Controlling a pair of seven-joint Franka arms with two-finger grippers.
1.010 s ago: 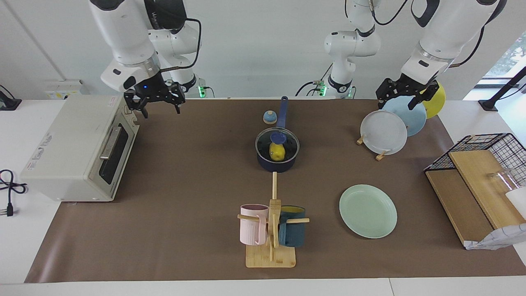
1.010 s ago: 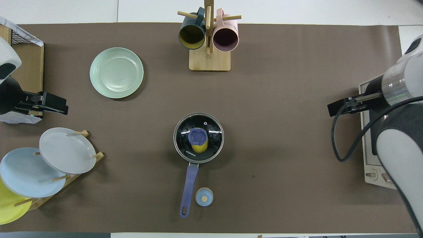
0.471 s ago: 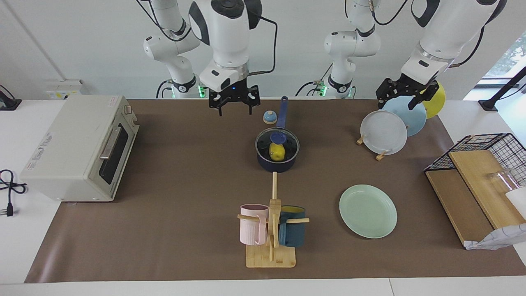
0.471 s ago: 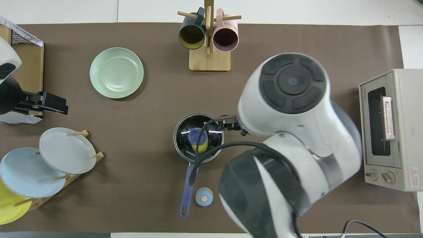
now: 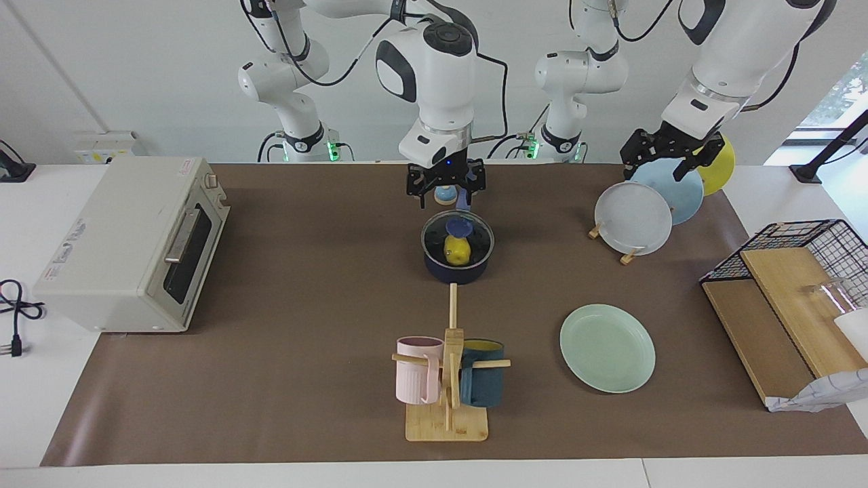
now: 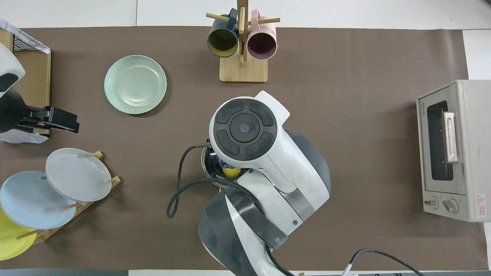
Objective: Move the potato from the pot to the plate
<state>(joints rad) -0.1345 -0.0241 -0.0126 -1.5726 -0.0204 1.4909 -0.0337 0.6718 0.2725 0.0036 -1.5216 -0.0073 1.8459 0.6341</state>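
Observation:
The dark navy pot (image 5: 458, 270) stands mid-table with its long blue handle toward the robots. A glass lid with a blue knob (image 5: 460, 225) lies on it. The yellow potato (image 5: 457, 251) shows through the lid, and also in the overhead view (image 6: 231, 171). The mint-green plate (image 5: 607, 347) lies empty, farther from the robots than the pot, toward the left arm's end. My right gripper (image 5: 445, 196) hangs open over the pot and its lid. The right arm hides most of the pot (image 6: 210, 172) in the overhead view. My left gripper (image 5: 663, 163) waits open near the plate rack.
A toaster oven (image 5: 129, 244) stands at the right arm's end. A mug tree (image 5: 447, 379) with a pink and a dark blue mug stands farther out than the pot. A rack with grey, blue and yellow plates (image 5: 634, 217) and a wire basket (image 5: 814, 237) are at the left arm's end.
My right arm has swung from over the toaster oven toward the table's middle and now hangs above the pot's lid. The left arm, pot, lid and potato have not moved.

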